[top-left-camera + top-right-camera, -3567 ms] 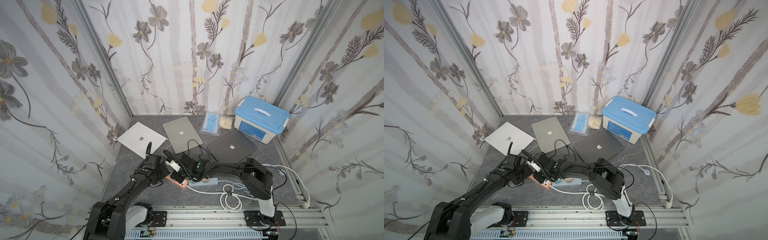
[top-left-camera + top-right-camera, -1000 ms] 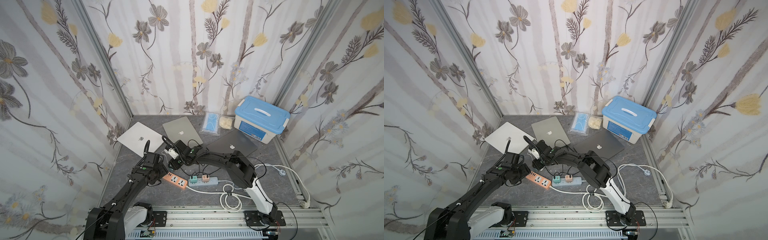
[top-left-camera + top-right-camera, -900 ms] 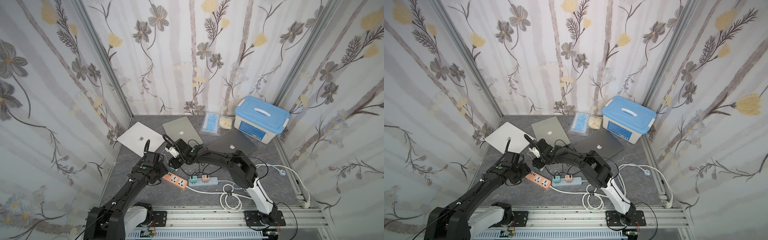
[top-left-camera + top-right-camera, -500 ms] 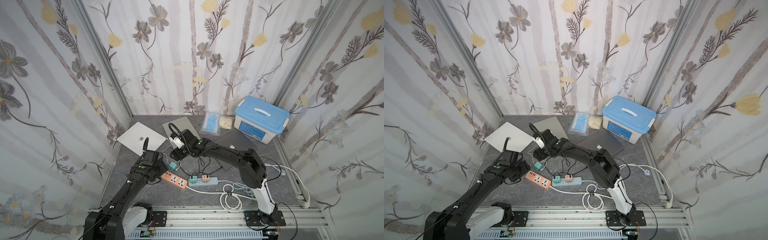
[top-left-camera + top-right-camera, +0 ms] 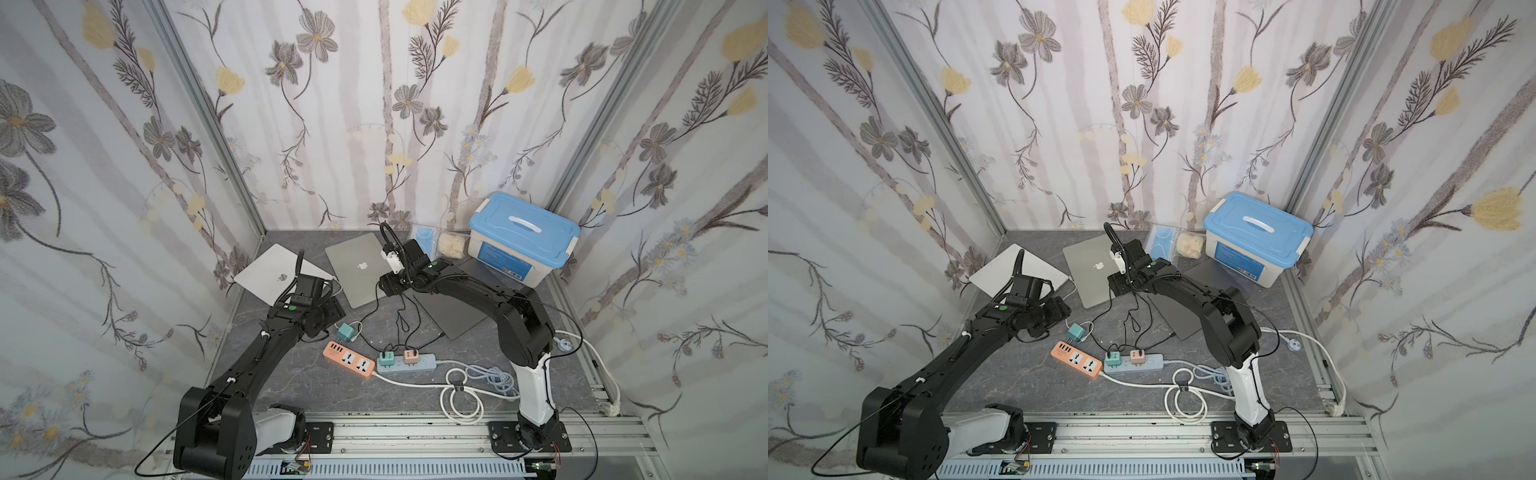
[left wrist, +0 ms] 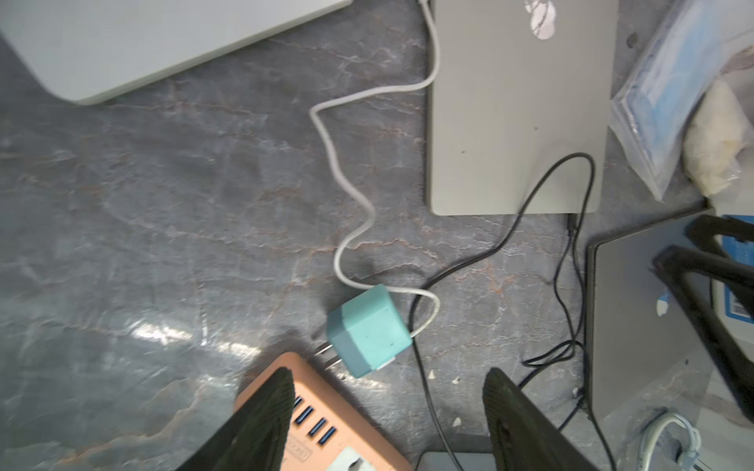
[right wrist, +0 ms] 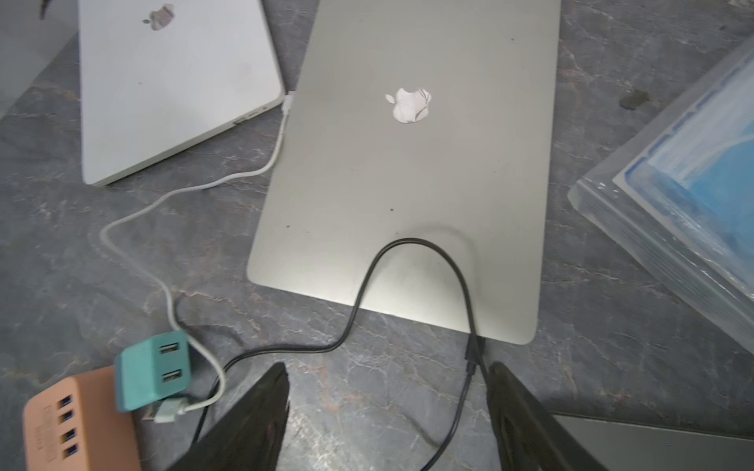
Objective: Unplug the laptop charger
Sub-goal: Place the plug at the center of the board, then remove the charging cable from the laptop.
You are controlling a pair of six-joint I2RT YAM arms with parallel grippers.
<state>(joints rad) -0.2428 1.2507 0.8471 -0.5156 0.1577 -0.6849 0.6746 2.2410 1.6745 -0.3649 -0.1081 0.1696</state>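
The teal laptop charger (image 5: 345, 332) (image 5: 1076, 332) lies loose on the grey table, its prongs out of the orange power strip (image 5: 351, 359) (image 5: 1077, 359) beside it. Its white cable (image 6: 347, 204) (image 7: 163, 200) runs off toward the white laptop (image 5: 278, 276). In the left wrist view the charger (image 6: 367, 330) lies just ahead of my open left gripper (image 6: 387, 375), which hovers over the strip's USB end (image 6: 310, 424). My right gripper (image 7: 387, 367) is open and empty, above bare table at the silver laptop's (image 7: 408, 163) near edge. The charger (image 7: 153, 369) lies off to its side.
A pale blue power strip (image 5: 409, 361) holds a teal and a pink charger with black cables to the silver laptop (image 5: 357, 266) and the dark laptop (image 5: 453, 311). A blue-lidded box (image 5: 523, 237) and a mask bag (image 5: 426, 245) stand at the back. White coiled cable (image 5: 461, 395) lies in front.
My right gripper opened and let go of the teal charger, which now lies beside the orange strip. The right arm then drew back toward the silver laptop. The left gripper shifted slightly back.
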